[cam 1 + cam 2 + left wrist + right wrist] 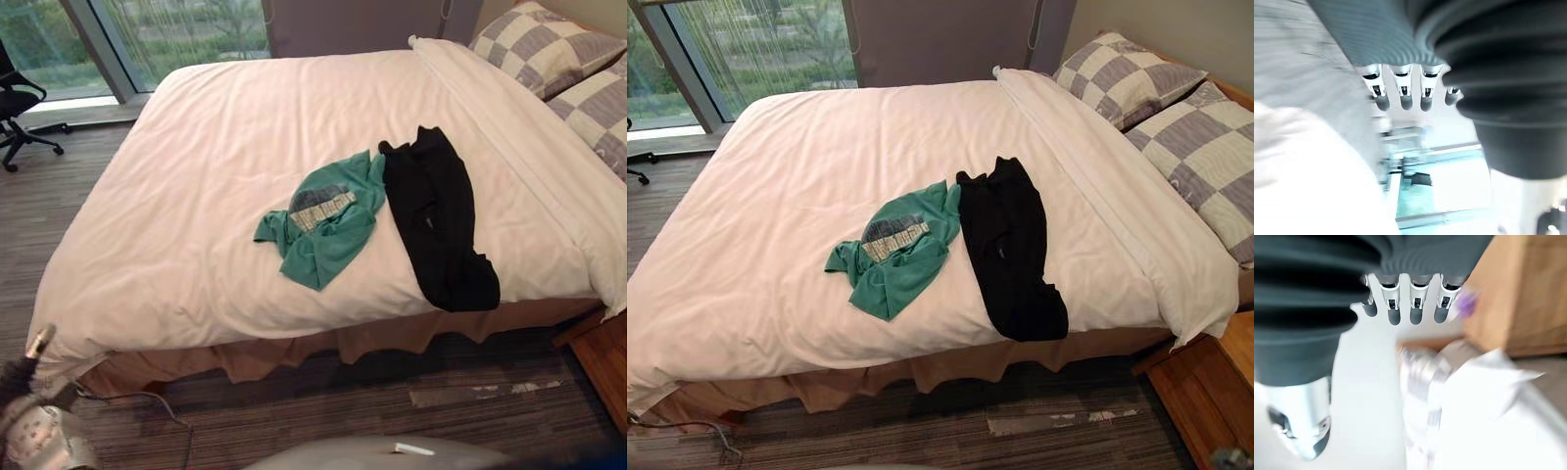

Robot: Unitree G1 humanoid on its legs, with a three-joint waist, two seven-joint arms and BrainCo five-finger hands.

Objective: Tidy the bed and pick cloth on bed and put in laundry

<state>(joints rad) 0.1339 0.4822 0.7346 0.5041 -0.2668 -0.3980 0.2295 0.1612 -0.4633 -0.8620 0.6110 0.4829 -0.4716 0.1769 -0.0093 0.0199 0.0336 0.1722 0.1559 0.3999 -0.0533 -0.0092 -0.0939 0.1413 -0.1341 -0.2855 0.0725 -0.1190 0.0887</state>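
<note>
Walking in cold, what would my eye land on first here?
Two garments on the wide white bed: a crumpled green T-shirt with a grey print near the middle, and a long black garment touching its right side, reaching toward the near edge. Grey-and-white checked pillows sit at the far right.

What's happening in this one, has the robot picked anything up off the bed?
Nothing is in hand yet. A green shirt and a black garment lie crumpled side by side on the white bed, toward its near edge, with the checked pillows at the head. The left hand and the right hand are both open and hold nothing.
</note>
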